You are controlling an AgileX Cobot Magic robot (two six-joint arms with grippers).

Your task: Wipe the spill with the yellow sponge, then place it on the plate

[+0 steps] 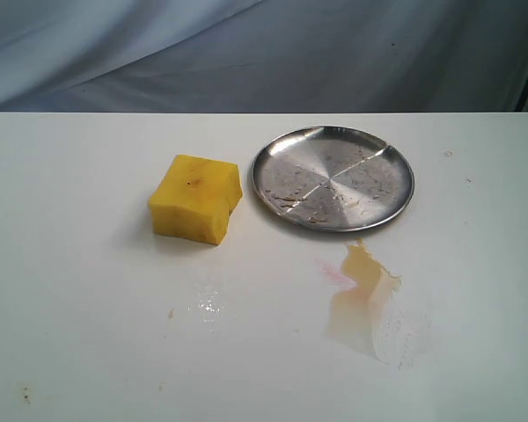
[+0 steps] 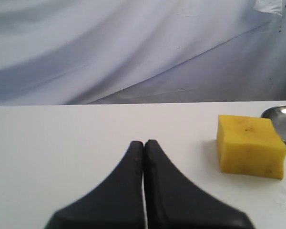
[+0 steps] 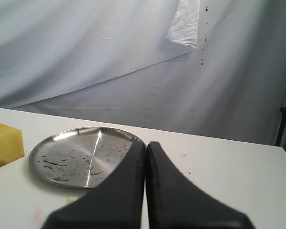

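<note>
The yellow sponge [image 1: 196, 198] sits on the white table, left of the silver plate [image 1: 333, 177]. In front of the plate lies the pale orange spill [image 1: 363, 294], with a pinkish smear at its left edge. Neither gripper shows in the exterior view. In the left wrist view my left gripper [image 2: 144, 143] is shut with nothing in it, and the sponge [image 2: 249, 146] lies apart from it beside the plate's rim [image 2: 281, 114]. My right gripper [image 3: 146, 144] is shut and empty in front of the plate [image 3: 81, 155]; a corner of the sponge [image 3: 4, 143] shows at the edge.
A small patch of clear droplets [image 1: 209, 305] glistens on the table in front of the sponge. A few brown specks [image 1: 25, 396] mark the near left of the table. Grey-blue cloth [image 1: 264, 53] hangs behind the table's far edge.
</note>
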